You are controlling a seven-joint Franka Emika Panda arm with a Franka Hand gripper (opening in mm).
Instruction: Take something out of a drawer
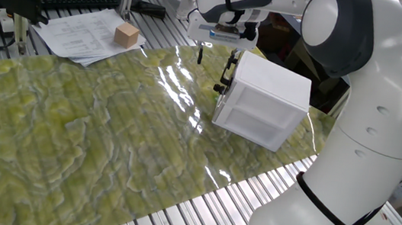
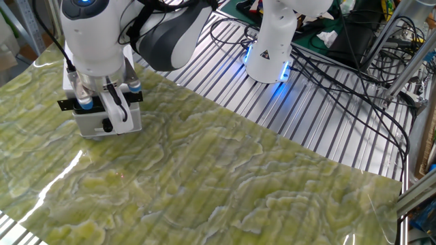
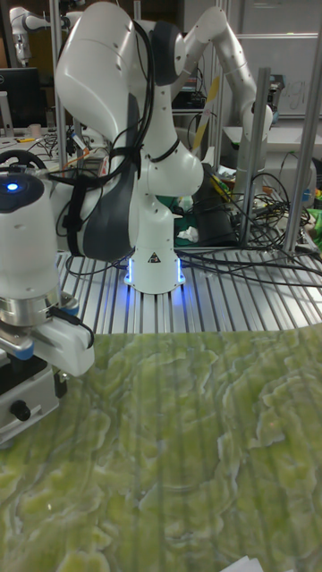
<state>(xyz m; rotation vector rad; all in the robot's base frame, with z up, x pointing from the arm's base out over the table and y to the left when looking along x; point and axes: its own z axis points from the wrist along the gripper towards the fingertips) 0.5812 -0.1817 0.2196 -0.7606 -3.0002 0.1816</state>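
Observation:
The white cabinet point(image 1: 266, 103) stands on the green mat, and its drawer point(image 1: 229, 85) looks pushed in. The drawer's black bar handle point(image 1: 226, 73) faces left. My gripper point(image 1: 216, 55) hangs open just above the handle side of the cabinet, fingers apart and holding nothing. In the other fixed view the gripper point(image 2: 111, 102) sits in front of the cabinet point(image 2: 95, 125) and covers much of its front. The tall view shows only the hand's white body point(image 3: 49, 342) over the cabinet's corner point(image 3: 27, 398). The something is out of view.
A small tan wooden block point(image 1: 126, 34) rests on loose papers point(image 1: 87, 35) at the back left, off the mat. My own arm's white base point(image 2: 271, 47) with cables stands on the slatted metal table behind the mat. My own arm's base point(image 1: 346, 184) is at the right.

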